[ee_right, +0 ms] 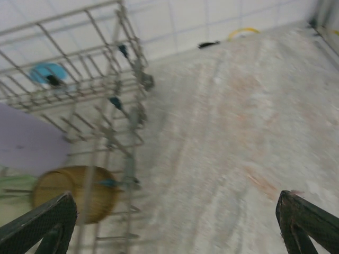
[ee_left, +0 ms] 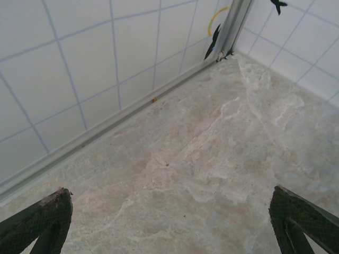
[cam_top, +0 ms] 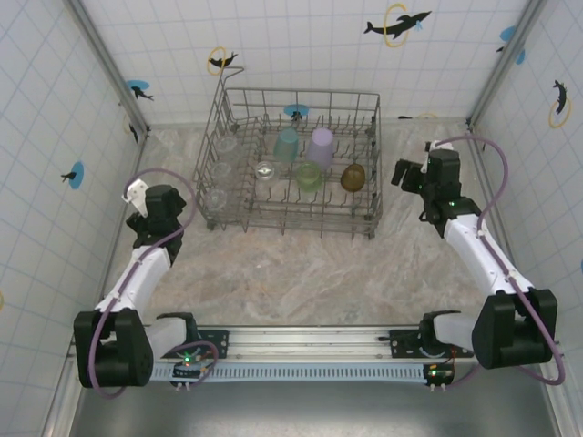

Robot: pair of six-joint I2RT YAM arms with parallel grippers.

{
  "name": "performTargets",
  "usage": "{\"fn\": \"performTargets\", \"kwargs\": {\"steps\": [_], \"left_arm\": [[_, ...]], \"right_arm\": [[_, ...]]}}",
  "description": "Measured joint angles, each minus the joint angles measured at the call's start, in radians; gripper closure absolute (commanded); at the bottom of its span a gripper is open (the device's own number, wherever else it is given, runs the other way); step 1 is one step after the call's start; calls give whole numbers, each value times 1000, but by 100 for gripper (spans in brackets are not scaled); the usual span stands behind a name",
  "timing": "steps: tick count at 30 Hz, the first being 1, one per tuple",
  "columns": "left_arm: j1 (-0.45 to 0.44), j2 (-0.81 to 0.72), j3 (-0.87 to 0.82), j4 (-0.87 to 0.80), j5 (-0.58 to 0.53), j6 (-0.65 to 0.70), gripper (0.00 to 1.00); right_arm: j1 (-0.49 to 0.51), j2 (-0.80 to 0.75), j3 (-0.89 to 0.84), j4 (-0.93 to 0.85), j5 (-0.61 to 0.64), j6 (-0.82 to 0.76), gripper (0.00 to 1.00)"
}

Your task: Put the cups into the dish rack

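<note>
Where the dish rack (cam_top: 273, 90) stands at the far middle of the table (cam_top: 301, 282), every cup that can be made out sits inside it. The teal cup (cam_top: 287, 143) and the lavender cup (cam_top: 320, 146) are in the back row. The light green cup (cam_top: 309, 176) and the amber-brown cup (cam_top: 352, 177) sit just in front of them. The clear cups (cam_top: 219, 172) are toward the rack's left end.

The left gripper (cam_top: 141, 200) is near the left wall, well apart from the rack. Its jaws are spread wide over bare stone, with nothing between them in the left wrist view (ee_left: 169, 222). The right gripper (cam_top: 402, 173) is just beside the rack's right end, likewise spread and empty (ee_right: 175, 222). The right wrist view is blurred; the rounded brown shape behind the wires is probably the amber-brown cup (ee_right: 69, 193).

Loading appears complete or nearly so, and the step in hand looks like checking and clearing off. To do this well, the right arm should draw straight away from the rack's side wall rather than sweep along it, so that no finger snags a wire. The clear cups are faint from above, so their seating between the tines deserves a second look.
</note>
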Motion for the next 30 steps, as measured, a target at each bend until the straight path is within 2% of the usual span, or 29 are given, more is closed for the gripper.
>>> {"fn": "performTargets", "kwargs": {"steps": [6, 13, 18, 23, 30], "left_arm": [[0, 14, -142, 136, 10, 17, 3], [0, 77, -327, 349, 51, 82, 3], [0, 152, -359, 504, 92, 137, 3], [0, 202, -449, 673, 105, 186, 3], [0, 296, -452, 791, 126, 239, 3]], "right_arm": [[-27, 0, -110, -21, 119, -15, 0], [-36, 4, -263, 49, 182, -22, 0], [-36, 4, -351, 167, 204, -26, 0], [-36, -19, -466, 309, 277, -41, 0], [-45, -50, -624, 513, 401, -37, 0]]}}
